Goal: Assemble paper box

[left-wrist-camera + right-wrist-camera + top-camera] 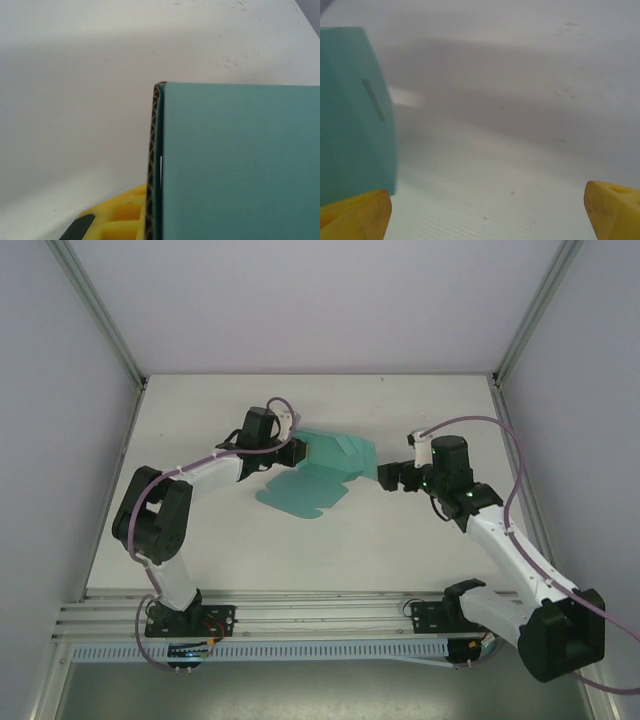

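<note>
We see one paper box [318, 480], not yet a box at all: a teal sheet of card, partly folded, lying near the middle of the table [400, 550]. Its near part rests flat on the surface, while its far part rises in angled panels towards the left claw [296, 452].

That claw meets the sheet at its left edge and, as far as we can judge, is clamped on it. In the left wrist view the card's ridged cut edge [152, 165] stands right against one yellow finger [122, 215] (the other finger is hidden behind the card). We take this hold as an anchor that keeps the panel raised so the other side can be folded against it.

The right claw [384, 478] sits just beside the sheet's right edge with its jaws spread wide. Its two yellow fingertips [355, 215] stand far apart in its own view, with nothing between them, and the card is just beside the left one. It looks placed to push or pinch that flap next.

By our count there is one sheet, one narrow slot [372, 100] in it, two arms and two claws.
</note>
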### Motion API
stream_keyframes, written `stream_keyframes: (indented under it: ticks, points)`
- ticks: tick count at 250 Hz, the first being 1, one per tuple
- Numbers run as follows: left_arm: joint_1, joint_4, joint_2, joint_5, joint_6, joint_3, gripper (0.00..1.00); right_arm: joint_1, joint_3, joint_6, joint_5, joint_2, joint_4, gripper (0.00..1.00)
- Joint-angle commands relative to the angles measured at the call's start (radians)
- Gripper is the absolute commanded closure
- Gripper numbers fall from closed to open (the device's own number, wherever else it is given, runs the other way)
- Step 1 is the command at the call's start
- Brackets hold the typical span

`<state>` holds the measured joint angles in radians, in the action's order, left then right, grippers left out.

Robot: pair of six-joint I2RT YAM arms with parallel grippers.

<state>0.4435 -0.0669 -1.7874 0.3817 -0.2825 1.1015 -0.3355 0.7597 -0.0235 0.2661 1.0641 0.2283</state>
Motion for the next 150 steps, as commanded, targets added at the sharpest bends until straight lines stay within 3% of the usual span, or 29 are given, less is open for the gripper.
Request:
stream_keyframes:
  ticks: [1,58,113,150]
  points:
    - [0.011,-0.019,0.009,0.058,-0.024,0.037,1.00,-0.027,0.025,0.016,0.165,0.033,-0.086,0.01]
    - [0.012,-0.004,-0.009,0.083,-0.037,0.060,1.00,-0.076,0.011,-0.037,0.227,0.132,-0.264,0.01]
    - [0.012,-0.021,0.004,0.113,-0.036,0.041,1.00,-0.128,0.068,-0.059,0.198,0.268,-0.365,0.02]
    - [0.012,-0.012,0.017,0.062,-0.023,0.028,1.00,-0.156,0.130,-0.063,0.140,0.341,-0.344,0.15]
